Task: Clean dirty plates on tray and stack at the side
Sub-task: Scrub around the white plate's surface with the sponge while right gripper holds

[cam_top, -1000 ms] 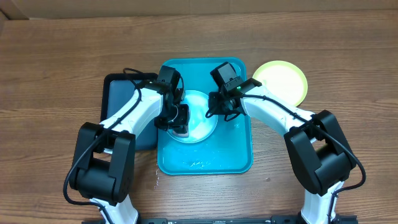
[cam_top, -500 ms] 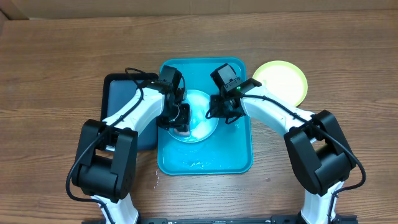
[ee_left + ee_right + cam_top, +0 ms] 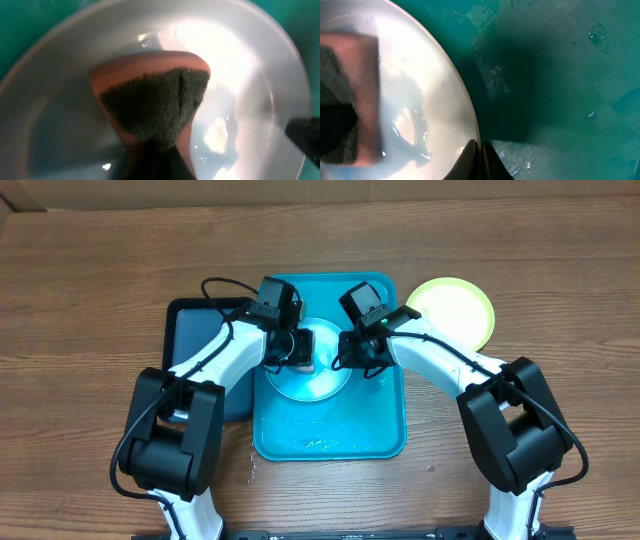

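**A:** Overhead view first: what is the left gripper (image 3: 295, 348) doing?

**B:** It is clamped on a sponge (image 3: 150, 95), squeezing it into a waist. The left wrist view shows a pinkish body and a dark scouring face turned toward the camera.

**A:** And the plate being cleaned?

**B:** The light blue plate (image 3: 318, 380) lies directly beneath that gripper, flat inside the turquoise tray (image 3: 380, 415). The sponge sits over the plate's whitish centre and seems to press on it. Wet glints lie just beside the sponge.

**A:** Where is the right gripper (image 3: 476, 152)?

**B:** It is at the plate's edge on the side away from the left gripper. Its two fingers are pinched together on the rim, one above and one below, so it is grasping the plate. From its wrist camera the plate spreads out to the left of the fingertips, with the blurred sponge at the far left. The wet tray floor lies to the right of the fingertips.

**A:** Are the two grippers close?

**B:** Near, but apart. A dark finger of the right one shows at the right edge of the left wrist view.

**A:** Anything else?

**B:** A yellow-green plate (image 3: 452, 310) rests on the table (image 3: 90, 280), outside the tray and well beyond the right gripper's outer side. A dark tray (image 3: 190, 345) lies on the left gripper's outer side, just beside the turquoise one.
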Available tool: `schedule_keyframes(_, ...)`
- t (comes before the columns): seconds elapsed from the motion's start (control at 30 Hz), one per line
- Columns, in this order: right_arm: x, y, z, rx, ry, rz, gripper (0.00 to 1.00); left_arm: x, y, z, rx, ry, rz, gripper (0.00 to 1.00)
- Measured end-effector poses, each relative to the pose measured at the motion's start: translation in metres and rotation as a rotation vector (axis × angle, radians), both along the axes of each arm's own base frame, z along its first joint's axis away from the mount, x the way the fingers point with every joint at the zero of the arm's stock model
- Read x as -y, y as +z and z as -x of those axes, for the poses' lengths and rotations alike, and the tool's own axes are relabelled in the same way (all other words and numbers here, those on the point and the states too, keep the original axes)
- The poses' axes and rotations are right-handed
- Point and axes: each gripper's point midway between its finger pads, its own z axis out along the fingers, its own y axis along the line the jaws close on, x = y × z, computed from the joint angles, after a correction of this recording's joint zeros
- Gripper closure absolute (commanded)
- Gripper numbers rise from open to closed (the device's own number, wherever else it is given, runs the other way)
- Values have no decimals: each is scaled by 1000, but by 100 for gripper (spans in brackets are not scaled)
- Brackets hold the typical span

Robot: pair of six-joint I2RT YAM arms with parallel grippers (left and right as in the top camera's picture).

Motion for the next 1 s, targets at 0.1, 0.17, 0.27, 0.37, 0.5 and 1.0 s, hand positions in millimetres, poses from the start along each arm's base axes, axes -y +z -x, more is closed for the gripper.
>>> schedule_keyframes(0.1,0,0,0,0,-2,-1,96,2,0,-5,26,0,-7,96)
schedule_keyframes(0.17,0,0,0,0,-1,-1,96,3,1,-10,50,2,-17,96)
schedule_keyframes(0.27,0,0,0,-1,-2,-1,96,5,3,-20,95,5,-18,96)
schedule_keyframes(0.37,-1,0,-1,4,-2,-5,96,5,3,-26,125,8,-16,96)
schedule_keyframes(0.5,-2,1,-2,7,-2,-6,96,5,2,-28,141,10,-14,96)
schedule_keyframes(1.0,-7,1,3,-4,13,-21,96,-1,17,8,-69,3,-9,96)
